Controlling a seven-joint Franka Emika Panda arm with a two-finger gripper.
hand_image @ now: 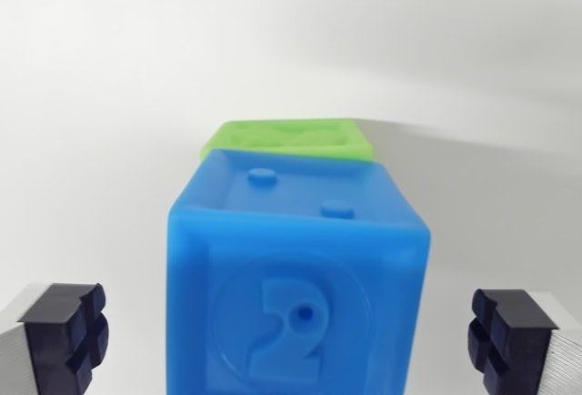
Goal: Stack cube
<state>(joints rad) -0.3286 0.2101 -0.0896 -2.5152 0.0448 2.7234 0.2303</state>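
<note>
Your hand (pixel 298 336) is spread wide and has hold of nothing: its two dark, ridged fingertips (pixel 65 333) sit at the bottom corners of the wrist view, one at the wrist view's left and one at the wrist view's right, each well clear of the block between them. That block is the glossy blue plastic cube (pixel 296 281), which stands centred between the fingertips and near to the camera. You see its top face, which carries a raised numeral 2 inside a moulded ring, and a side face, which bears two small round studs. Bare gaps of white show on both sides between the cube's walls and the pads.

Just beneath the blue cube you can see a side of a lime green plastic cube (pixel 289 140), with a moulded relief on it; the rest is hidden under the blue one. The blue cube rests on the green one, which stands on the plain white surface (pixel 109 95), where a soft shadow falls to the right of the cubes.
</note>
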